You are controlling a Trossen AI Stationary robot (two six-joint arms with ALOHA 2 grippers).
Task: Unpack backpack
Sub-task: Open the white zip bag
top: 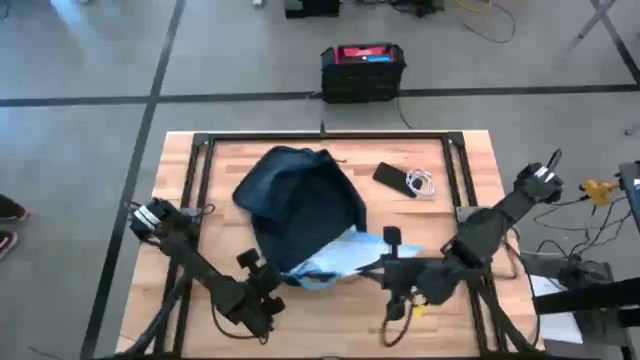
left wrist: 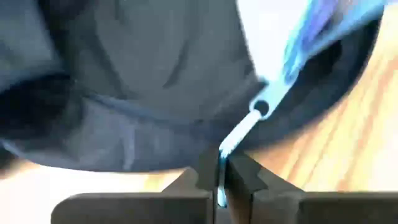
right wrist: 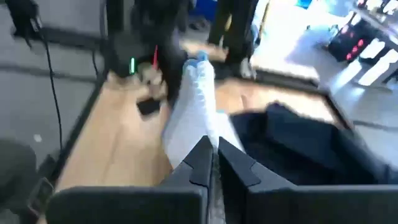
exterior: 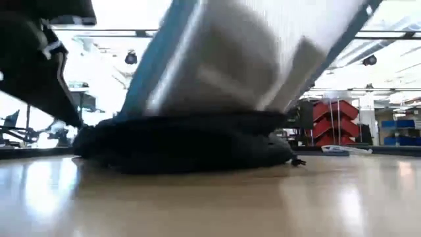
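Note:
The dark navy backpack (top: 300, 200) lies flat on the wooden table, its opening toward the near edge. A pale blue-and-white soft item (top: 345, 255) sticks out of that opening and rises above the backpack (exterior: 184, 141) in the low view. My left gripper (top: 272, 290) is at the near left of the opening, shut on a thin pale pull tab (left wrist: 239, 134). My right gripper (top: 388, 262) is at the near right, shut on the pale item (right wrist: 193, 106). My left gripper pinches the free end of the pull tab (left wrist: 220, 163) between its two fingers, slanting down from the near left. The tab runs straight from the fingers to the zipper slider of the pale item. My right gripper pinches the near end of the pale item (right wrist: 208, 140) between its two fingers, coming from the table's near right and slanting slightly down. The item stretches away from the fingers toward the backpack (right wrist: 298, 143), raised off the table.
A dark phone (top: 392, 178) and a coiled white cable (top: 424, 185) lie on the table at the far right of the backpack. A black frame (top: 330, 140) borders the work area. A black box with a red top (top: 362, 68) stands on the floor beyond the table.

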